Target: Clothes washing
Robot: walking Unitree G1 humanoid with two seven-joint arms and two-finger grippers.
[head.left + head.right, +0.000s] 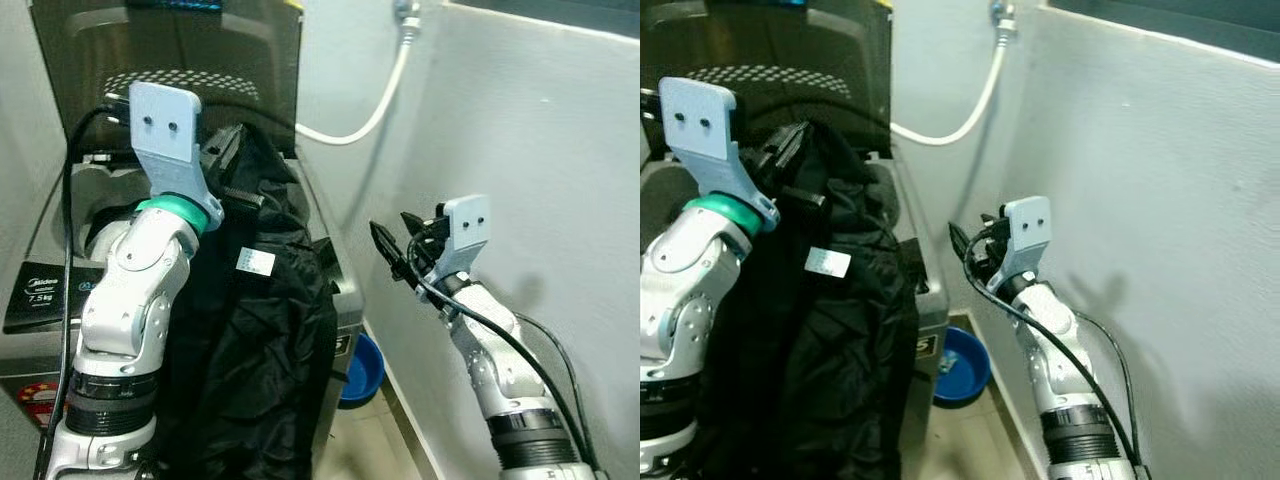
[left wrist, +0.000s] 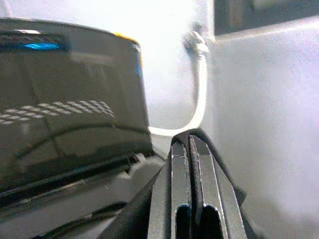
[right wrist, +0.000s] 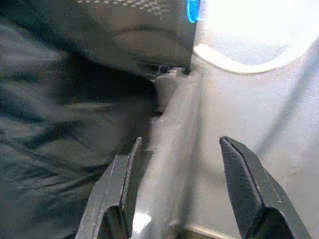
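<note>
1. Your left pincer (image 1: 222, 150) is raised over the top-loading washing machine (image 1: 345, 300), and its fingers are pressed together on a black garment (image 1: 255, 340). In the left wrist view the two black fingers (image 2: 180, 189) lie flat against each other with dark cloth draped on either side.

2. The black garment hangs from that pincer in a long bundle. Its upper part sits above the machine's top near the open tub, and the rest drapes down over the machine's front right corner toward the floor. A small white label (image 1: 256, 262) shows on the cloth about halfway down.

3. The machine's lid (image 1: 170, 60) stands open, dark and tilted back against the wall. The control panel (image 1: 45, 290) at the front left carries white lettering.

4. Your right pincer (image 1: 392, 245) is held out to the right of the machine, near the grey wall (image 1: 540, 140), apart from the garment. Its fingers are spread: in the right wrist view the two fingertips (image 3: 238, 174) stand well apart, with the machine's edge and the dark cloth beyond them.

5. A white hose (image 1: 385, 100) curves down from a wall tap (image 1: 405, 12) to behind the machine.

6. A blue basin (image 1: 362, 370) sits on the floor beside the machine's right side, low against the wall.
</note>
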